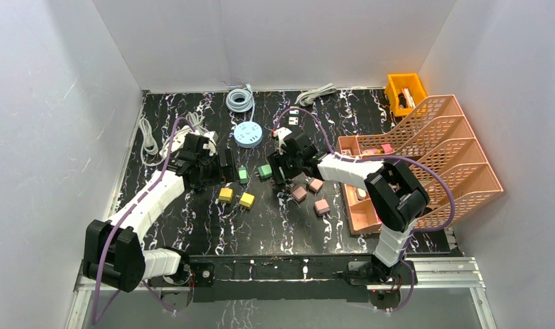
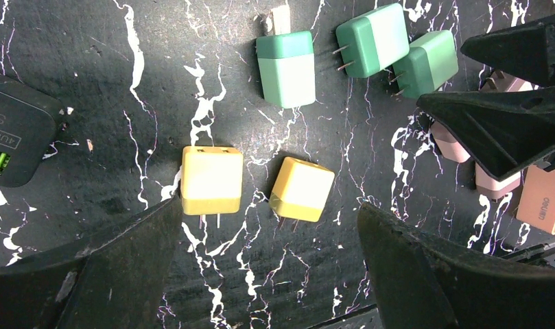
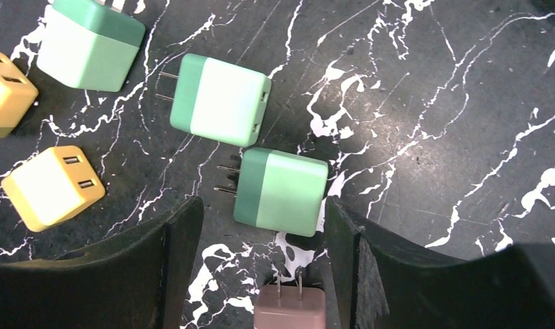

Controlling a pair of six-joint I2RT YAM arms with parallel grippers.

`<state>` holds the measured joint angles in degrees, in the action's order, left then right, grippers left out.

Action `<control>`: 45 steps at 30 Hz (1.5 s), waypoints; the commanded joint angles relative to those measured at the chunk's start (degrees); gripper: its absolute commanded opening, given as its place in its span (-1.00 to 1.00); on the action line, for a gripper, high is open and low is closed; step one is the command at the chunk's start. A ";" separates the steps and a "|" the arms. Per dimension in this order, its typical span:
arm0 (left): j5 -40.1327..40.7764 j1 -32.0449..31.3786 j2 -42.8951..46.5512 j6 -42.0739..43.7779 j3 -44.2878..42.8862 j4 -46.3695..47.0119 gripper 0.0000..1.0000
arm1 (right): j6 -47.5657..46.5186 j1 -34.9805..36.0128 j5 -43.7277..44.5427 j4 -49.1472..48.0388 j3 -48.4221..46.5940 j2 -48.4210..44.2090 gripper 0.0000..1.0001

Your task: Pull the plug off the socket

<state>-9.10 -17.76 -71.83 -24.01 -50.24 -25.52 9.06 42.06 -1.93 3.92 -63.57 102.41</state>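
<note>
On the black marbled bench (image 1: 192, 226), the left gripper (image 2: 267, 229) is held wide open above two yellow plugs (image 2: 213, 179). The right gripper (image 3: 262, 216) is seen open, and the two-tone green plug (image 3: 281, 192), prongs bared, is laid flat between its fingers

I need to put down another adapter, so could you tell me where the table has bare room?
The widest bare patch is the table's near strip, bordered by the yellow adapters, pink adapters and the arm bases. Another lies back right, between the white cable and the pink trays. The middle is crowded with adapters.
</note>
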 commanded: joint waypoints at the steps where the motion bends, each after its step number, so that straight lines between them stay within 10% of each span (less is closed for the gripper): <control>1: -1.35 0.40 0.23 0.76 -0.21 -0.24 0.96 | -1.19 -0.03 -2.46 -2.32 -1.94 -0.13 0.47; 11: -1.34 0.61 0.57 0.81 0.40 -0.32 0.96 | -1.30 -0.04 -0.71 -3.08 -1.99 3.01 0.40; 19: -1.44 0.80 0.50 0.76 0.54 -0.23 0.95 | -1.22 1.01 0.01 -2.69 -1.03 2.75 -0.04; 36: -2.41 0.88 1.11 0.29 0.74 0.21 0.94 | 0.42 8.74 2.50 -3.81 -7.05 8.05 -0.07; 45: 0.53 0.88 0.39 -5.82 -9.36 1.11 0.97 | 0.32 7.98 6.41 -3.11 -5.47 1.00 0.86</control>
<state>-9.85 -17.30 -71.92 -25.63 -51.27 -25.39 9.08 50.96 2.15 1.96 -69.97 110.59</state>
